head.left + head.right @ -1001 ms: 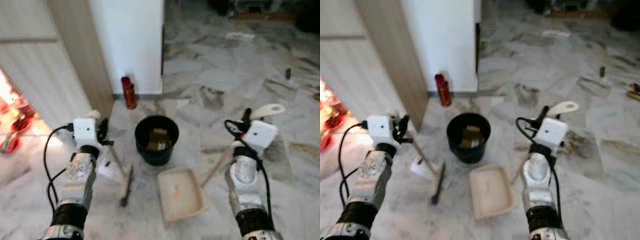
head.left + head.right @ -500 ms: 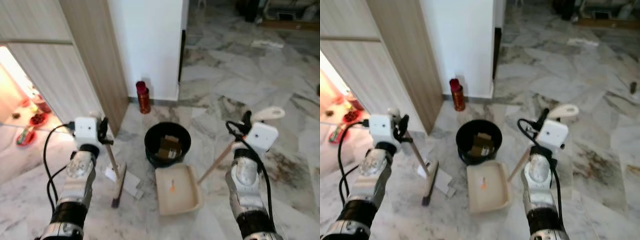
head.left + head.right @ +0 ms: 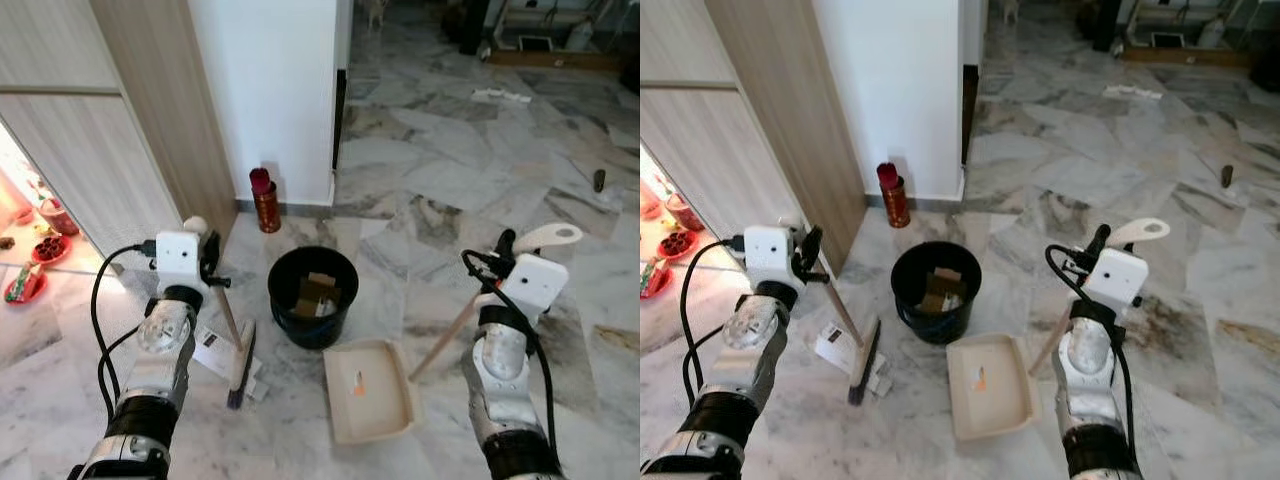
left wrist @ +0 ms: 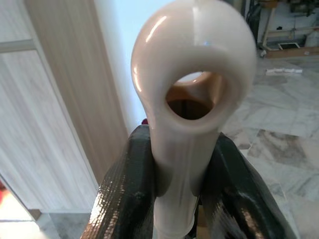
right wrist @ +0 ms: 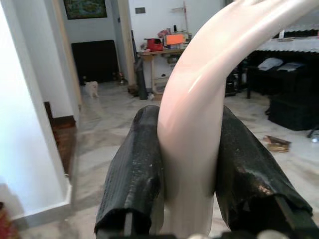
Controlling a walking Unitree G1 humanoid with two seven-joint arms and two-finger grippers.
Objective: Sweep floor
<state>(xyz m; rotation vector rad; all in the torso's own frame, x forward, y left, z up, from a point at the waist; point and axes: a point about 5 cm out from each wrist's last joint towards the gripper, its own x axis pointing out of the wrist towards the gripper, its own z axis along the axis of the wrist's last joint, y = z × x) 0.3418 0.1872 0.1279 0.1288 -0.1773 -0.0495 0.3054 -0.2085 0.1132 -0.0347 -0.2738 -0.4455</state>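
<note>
My left gripper (image 4: 182, 199) clamps the broom (image 3: 237, 352) near its looped handle top, the brush head on the marble floor (image 3: 480, 170) just left of the black bucket (image 3: 312, 297). My right gripper (image 5: 189, 189) pinches the dustpan (image 3: 368, 390) handle; its tray lies just before the bucket. Both tools look light, stiff and smooth, best held high on the handles. The bucket holds brownish scraps; the tray, one orange speck.

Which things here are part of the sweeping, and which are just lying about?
In the job: broom in left end effector; dustpan in right end effector; black bin; paper scraps.
Lying about: red canister; red dishes.
</note>
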